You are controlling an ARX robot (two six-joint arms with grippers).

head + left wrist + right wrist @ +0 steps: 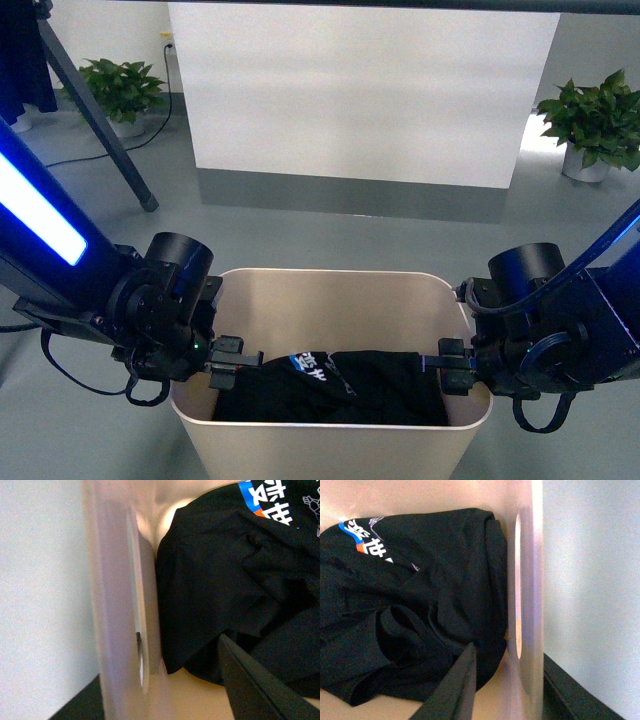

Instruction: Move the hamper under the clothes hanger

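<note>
Front view, with both wrist views. The hamper stands on the floor at lower centre of the frame, open side up, with a black garment lying in its bottom. Its long axis runs left to right across the frame, so one short end faces each arm. The left fingers straddle the left end wall and the right fingers the right end wall. In each wrist view we see one finger inside and a dark part outside the wall, but we cannot tell whether they are pinched tight on it. One leg of the clothes hanger slants through the upper left, and its bar crosses the top edge of the frame. We judge the step in hand to be the two-armed carry: both arms should move together at equal height, keeping the long axis parallel to the bar and the tub level. Whether the tub already sits directly beneath the bar cannot be read here.
</note>
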